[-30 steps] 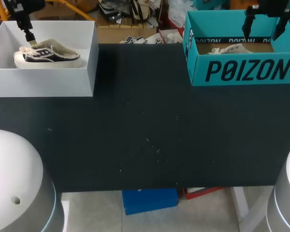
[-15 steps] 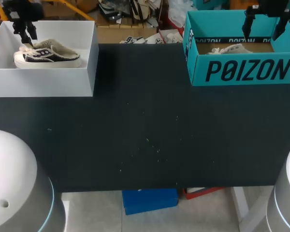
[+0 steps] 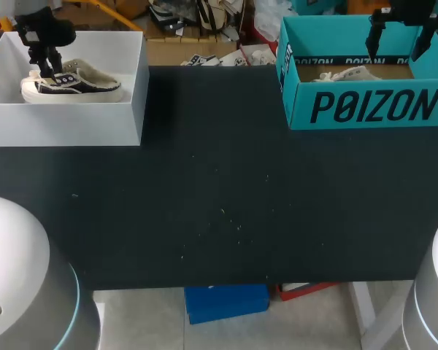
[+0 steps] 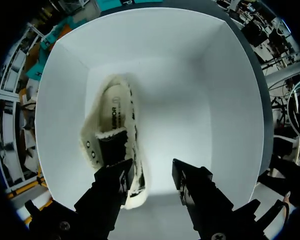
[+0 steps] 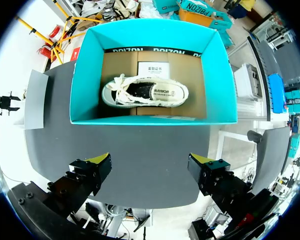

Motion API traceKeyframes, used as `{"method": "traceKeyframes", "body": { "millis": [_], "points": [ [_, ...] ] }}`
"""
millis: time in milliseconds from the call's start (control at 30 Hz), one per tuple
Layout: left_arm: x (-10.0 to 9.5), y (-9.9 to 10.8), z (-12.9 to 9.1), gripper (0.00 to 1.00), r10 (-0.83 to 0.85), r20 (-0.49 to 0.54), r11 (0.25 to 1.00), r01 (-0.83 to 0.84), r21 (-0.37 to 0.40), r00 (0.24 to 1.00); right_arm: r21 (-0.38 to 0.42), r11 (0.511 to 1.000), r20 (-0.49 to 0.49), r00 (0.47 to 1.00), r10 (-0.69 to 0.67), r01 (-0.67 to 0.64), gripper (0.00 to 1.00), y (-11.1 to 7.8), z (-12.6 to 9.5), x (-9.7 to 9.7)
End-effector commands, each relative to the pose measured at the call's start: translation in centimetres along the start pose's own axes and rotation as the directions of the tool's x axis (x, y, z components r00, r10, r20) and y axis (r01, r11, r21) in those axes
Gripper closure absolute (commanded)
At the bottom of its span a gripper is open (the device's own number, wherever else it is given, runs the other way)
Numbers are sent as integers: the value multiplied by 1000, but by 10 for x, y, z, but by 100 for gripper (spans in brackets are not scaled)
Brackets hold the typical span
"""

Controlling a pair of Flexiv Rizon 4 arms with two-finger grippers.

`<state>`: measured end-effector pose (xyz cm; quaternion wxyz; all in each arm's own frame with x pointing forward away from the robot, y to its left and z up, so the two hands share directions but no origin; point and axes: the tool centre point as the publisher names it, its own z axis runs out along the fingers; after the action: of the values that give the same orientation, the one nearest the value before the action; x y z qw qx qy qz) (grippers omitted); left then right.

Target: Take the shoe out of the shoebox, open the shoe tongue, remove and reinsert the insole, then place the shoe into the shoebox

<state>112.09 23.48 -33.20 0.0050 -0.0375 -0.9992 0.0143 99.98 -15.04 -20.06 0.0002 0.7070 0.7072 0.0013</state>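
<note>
A cream and black shoe (image 3: pixel 77 82) lies on its sole in the white shoebox (image 3: pixel 142 87) at the table's far left. My left gripper (image 3: pixel 47 69) is down inside that box at the shoe's lace area. In the left wrist view its jaws stand about half apart: one finger (image 4: pixel 112 182) is over the shoe (image 4: pixel 115 125) by the eyelets, while the other finger (image 4: pixel 192 182) is off to the side over bare box floor. My right gripper (image 3: pixel 398 44) hangs open above the teal shoebox (image 3: pixel 365 106), which holds a second shoe (image 5: pixel 145 93).
The white box's walls (image 4: pixel 225 100) close in around my left gripper. The teal box (image 5: pixel 85 75) sits at the far right of the black table (image 3: pixel 219 189), ahead of my right gripper (image 5: pixel 151 167).
My left gripper has dropped lower into the white box onto the shoe's lace area, and its fingers have drawn closer together. The right arm has stayed still.
</note>
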Motion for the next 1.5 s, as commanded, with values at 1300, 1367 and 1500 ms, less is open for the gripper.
{"method": "traceKeyframes", "body": {
  "millis": [1300, 1367, 1500],
  "points": [
    [-42, -23, 17, 56, 14, 45, 1000, -15, 25, 999, 1, 1000, 0, 1000, 0, 0, 0, 0, 0, 0],
    [-41, -23, 19, 57, 10, 43, 1000, -11, 25, 999, 1, 1000, 0, 1000, 0, 0, 0, 0, 0, 0],
    [-36, -21, 26, 62, 0, 26, 1000, -1, 20, 1000, 1, 1000, 0, 1000, 0, 0, 0, 0, 0, 0]
  ]
}}
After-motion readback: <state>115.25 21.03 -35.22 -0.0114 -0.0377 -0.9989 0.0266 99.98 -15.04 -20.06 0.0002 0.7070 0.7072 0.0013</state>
